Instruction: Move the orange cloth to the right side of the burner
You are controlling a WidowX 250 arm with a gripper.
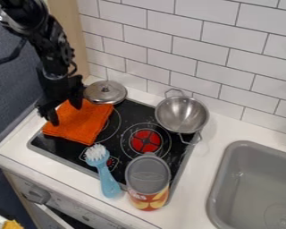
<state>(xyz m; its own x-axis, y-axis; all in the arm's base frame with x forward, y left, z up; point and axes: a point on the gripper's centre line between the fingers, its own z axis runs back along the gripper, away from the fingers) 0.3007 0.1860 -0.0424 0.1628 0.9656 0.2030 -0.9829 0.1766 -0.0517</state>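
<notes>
White counter (pixel 192 192) at bottom centre. Can (pixel 148 176) stands near blue brush (pixel 107 179) and red burner (pixel 146 141); a cloth dragged low could topple it. Orange cloth (pixel 81 124) lies left of centre, on the stove (pixel 131 112). Gripper (pixel 65 111) over its left part, fingers spread, nothing clenched; a shallow pinch might slip. Farther back, steel pot (pixel 182 114) and metal lid (pixel 105 93): a swinging corner could snag either

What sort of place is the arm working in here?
It looks like a kitchen counter, perhaps a toy or mock-up one: a black cooktop with ring markings, a grey sink set in the white countertop, and white wall tiles behind.
</notes>
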